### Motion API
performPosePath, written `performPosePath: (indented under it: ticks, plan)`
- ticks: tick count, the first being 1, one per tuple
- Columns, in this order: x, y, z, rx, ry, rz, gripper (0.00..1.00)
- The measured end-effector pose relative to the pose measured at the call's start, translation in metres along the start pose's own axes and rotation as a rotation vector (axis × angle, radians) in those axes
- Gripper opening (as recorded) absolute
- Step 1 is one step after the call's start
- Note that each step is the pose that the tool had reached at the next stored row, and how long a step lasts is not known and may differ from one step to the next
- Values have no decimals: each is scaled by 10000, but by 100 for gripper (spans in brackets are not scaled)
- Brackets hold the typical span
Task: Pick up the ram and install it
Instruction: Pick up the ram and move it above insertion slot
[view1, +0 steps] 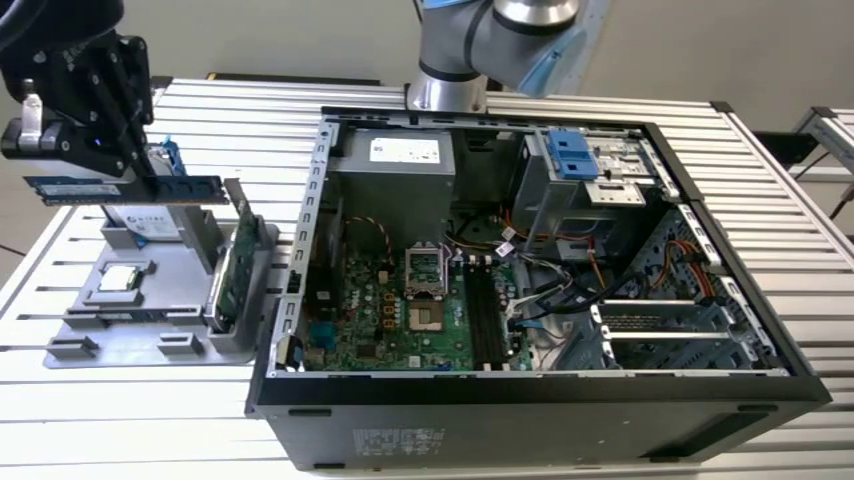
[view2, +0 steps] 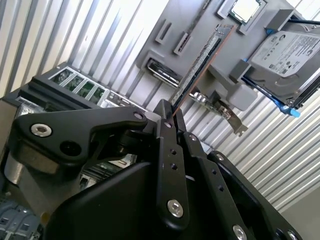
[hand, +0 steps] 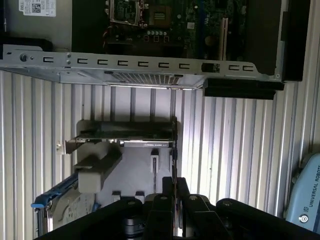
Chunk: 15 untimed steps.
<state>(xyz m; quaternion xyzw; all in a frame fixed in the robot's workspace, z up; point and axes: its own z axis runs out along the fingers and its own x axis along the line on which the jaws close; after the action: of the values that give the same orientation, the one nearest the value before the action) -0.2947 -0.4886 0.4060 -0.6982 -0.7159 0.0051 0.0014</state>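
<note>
The ram (view1: 180, 188) is a thin blue stick held level in the air at the exterior view's left, above the grey parts tray (view1: 80, 345). My gripper (view1: 96, 172) is shut on it. In both wrist views the ram shows edge-on, running out from between the black fingers (view2: 167, 150): ram (view2: 200, 67) in the second wrist view, ram (hand: 174, 150) in the first. The open computer case (view1: 534, 390) lies to the exterior view's right, with the motherboard's long memory slots (view1: 487, 315) near its middle.
On the tray stand a green expansion card (view1: 234, 265), a silver hard drive (view1: 140, 222) with blue rails, and a processor chip (view1: 120, 280). The case's metal side wall (hand: 140, 65) lies between tray and motherboard. Cables (view1: 561, 290) cross the case interior. The arm's base (view1: 447, 90) stands behind the case.
</note>
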Motion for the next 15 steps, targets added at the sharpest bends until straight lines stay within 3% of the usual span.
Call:
performPosePath:
  ticks: [15]
  plan:
    - [46,312,34,0,0,0,0]
